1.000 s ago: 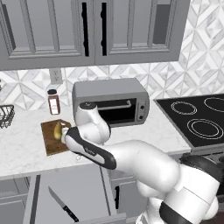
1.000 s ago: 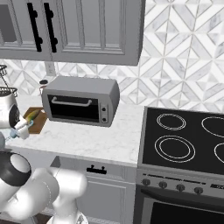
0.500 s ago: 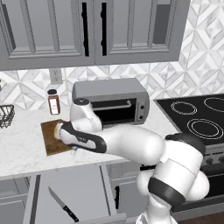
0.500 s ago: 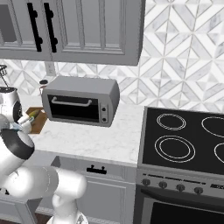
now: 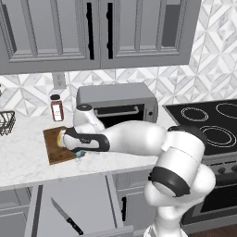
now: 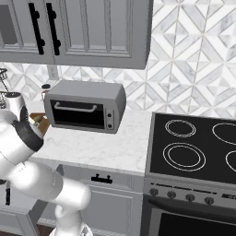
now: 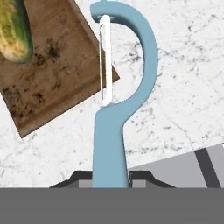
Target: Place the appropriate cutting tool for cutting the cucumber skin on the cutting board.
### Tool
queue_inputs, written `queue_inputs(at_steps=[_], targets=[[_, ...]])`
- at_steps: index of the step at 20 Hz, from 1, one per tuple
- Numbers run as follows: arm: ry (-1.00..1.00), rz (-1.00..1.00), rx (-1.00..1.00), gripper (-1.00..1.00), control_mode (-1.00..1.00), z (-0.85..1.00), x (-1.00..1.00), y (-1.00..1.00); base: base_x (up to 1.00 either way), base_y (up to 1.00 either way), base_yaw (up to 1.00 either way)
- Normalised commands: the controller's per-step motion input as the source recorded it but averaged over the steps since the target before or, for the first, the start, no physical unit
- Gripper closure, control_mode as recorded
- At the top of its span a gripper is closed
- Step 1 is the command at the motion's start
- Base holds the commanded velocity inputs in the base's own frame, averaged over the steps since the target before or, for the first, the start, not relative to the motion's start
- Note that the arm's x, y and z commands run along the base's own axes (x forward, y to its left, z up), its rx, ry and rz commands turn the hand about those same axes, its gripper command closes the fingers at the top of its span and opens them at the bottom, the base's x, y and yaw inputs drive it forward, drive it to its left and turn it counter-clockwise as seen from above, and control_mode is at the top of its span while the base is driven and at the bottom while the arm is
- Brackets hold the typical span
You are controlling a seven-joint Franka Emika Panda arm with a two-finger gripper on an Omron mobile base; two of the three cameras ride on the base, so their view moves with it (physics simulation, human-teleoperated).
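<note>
1. One cucumber (image 7: 15,30) lies on the cutting board (image 7: 57,74), at its far left end.
2. My gripper (image 7: 110,181) is clamped on the handle of the light-blue peeler (image 7: 114,131).
3. The peeler's looped head hangs over the board's right corner, its handle over the marble counter (image 7: 183,78) beside the board.

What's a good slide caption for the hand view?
Tool shut on the blue peeler, its head over the board's corner, cucumber on the board.

arm (image 6: 23,138) far left, over board (image 6: 42,120) | toaster oven (image 6: 85,107) right of it on bench (image 6: 110,147) | stove (image 6: 193,147) farther right
</note>
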Motion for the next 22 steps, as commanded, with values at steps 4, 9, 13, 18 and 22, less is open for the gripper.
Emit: queue_inputs(at_steps=[4, 9, 13, 18, 22], targets=[[0.00, 0.01, 0.00, 1.00, -1.00, -0.07, 0.28, 0.00, 0.00, 0.00, 0.00], [0.00, 0.00, 0.00, 1.00, -1.00, -0.12, 0.28, 0.12, 0.00, 0.00, 0.00], [0.00, 0.00, 0.00, 1.00, -1.00, -0.05, 0.32, 0.30, 0.00, 0.00, 0.00], [0.00, 0.00, 0.00, 1.00, -1.00, -0.01, 0.30, 0.21, 0.00, 0.00, 0.00], [0.01, 0.00, 0.00, 1.00, -1.00, -0.08, 0.13, 0.11, 0.00, 0.00, 0.00]])
